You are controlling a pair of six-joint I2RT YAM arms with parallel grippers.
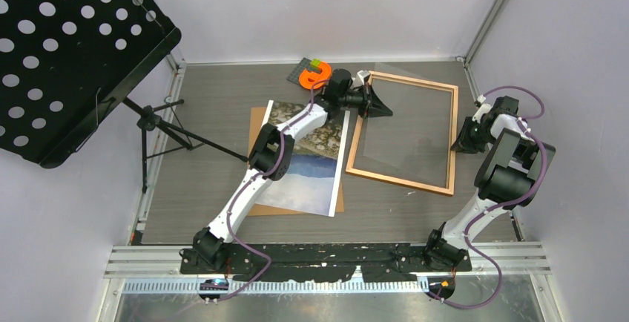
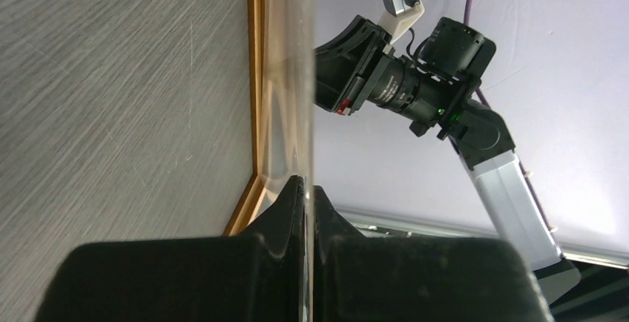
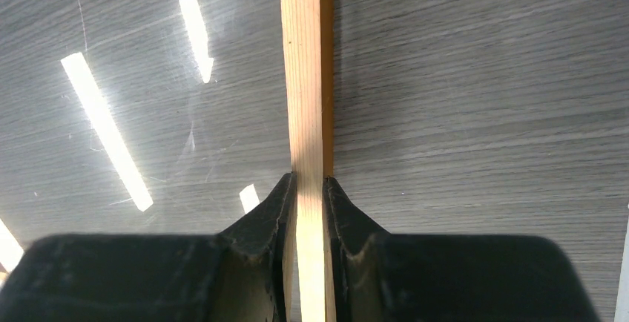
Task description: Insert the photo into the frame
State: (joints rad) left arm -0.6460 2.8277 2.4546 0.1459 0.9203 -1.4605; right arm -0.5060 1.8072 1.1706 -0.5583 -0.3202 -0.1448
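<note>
**Operator:** Right gripper [image 3: 310, 188], status?

**Technician:** Fingers narrow, clamped on the right rail of the thin rectangular frame of light orange-brown wood [image 3: 304, 77]. The frame lies on the grey table [image 1: 208, 188].

**Operator:** Left gripper [image 2: 308, 197]?

**Technician:** Fingers closed on the edge of the clear transparent sheet [image 2: 300, 77], at the frame's far left corner.

**Operator:** Location of the large rectangular landscape photo [image 1: 315, 173]?

**Technician:** Flat, picture side up, on the plain brown backing board [image 1: 257, 120], just left of the frame, partly under the left arm.
</note>
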